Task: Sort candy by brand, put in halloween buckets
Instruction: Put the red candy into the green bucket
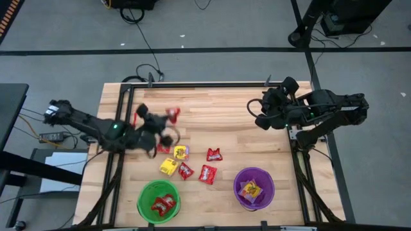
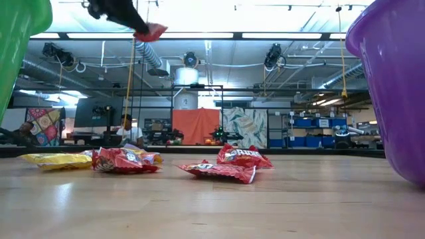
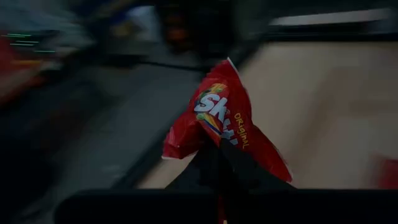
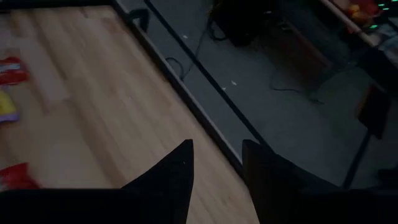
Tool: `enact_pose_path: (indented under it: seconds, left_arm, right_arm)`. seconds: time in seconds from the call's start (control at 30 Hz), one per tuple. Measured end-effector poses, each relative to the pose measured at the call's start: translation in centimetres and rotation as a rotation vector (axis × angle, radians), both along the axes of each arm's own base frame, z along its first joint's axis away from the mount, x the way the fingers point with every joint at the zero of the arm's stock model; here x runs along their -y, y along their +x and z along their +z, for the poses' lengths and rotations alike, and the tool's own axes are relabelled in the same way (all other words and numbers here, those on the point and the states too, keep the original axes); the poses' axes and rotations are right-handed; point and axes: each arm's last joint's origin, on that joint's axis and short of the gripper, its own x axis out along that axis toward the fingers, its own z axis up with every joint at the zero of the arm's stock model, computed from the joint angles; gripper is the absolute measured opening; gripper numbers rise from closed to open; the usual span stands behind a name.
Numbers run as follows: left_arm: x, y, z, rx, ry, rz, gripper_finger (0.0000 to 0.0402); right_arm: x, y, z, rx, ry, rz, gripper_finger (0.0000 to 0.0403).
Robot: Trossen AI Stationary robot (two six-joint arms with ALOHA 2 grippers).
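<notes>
My left gripper (image 1: 164, 122) is high over the left far part of the table, shut on a red Skittles packet (image 3: 219, 122), which also shows at the top of the low view (image 2: 151, 30). Several red and yellow packets lie flat mid-table, among them a red one (image 1: 214, 154) and a yellow one (image 1: 168, 166). The green bucket (image 1: 158, 201) stands near the table's near edge with red packets inside. The purple bucket (image 1: 253, 187) to its right holds a yellow packet. My right gripper (image 4: 217, 158) hangs open over the table's far right corner, touching nothing. My left gripper pinches the red packet between its two fingers (image 3: 214, 167) at one end of the wrapper (image 3: 217, 142). The rest of the packet sticks out crumpled beyond the fingertips. The packet is lifted well clear of the table (image 2: 151, 30).
The table's black frame rail (image 1: 192, 84) runs along the far edge, and cables lie on the floor beyond it. Bare wood shows between the loose packets and the right arm (image 1: 314, 112). In the low view the two buckets (image 2: 20, 33) (image 2: 392, 79) fill the picture's sides.
</notes>
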Motion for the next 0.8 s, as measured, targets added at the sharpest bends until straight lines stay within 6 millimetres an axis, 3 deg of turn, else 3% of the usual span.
enact_pose_path:
  seconds: [0.13,0.37,0.57,0.8]
  left_arm:
    - [-3.8,0.4,-0.5,-0.076,0.073,0.172,0.0007]
    - [-8.2,-0.1,-4.6,-0.239,0.041,0.256,0.0007]
    - [-10.0,-0.9,-7.0,-0.283,-0.019,0.274,0.0007]
    - [-10.3,-0.9,-7.3,-0.252,-0.064,0.254,0.0007]
  right_arm:
    - [0.6,0.0,0.0,-0.003,-0.014,-0.036,0.0148]
    - [1.5,-0.1,-0.8,-0.047,-0.044,-0.088,0.0148]
    - [2.2,-0.6,-2.1,-0.060,-0.027,-0.143,0.0148]
    - [2.3,-1.2,-3.9,0.000,-0.001,-0.242,0.0148]
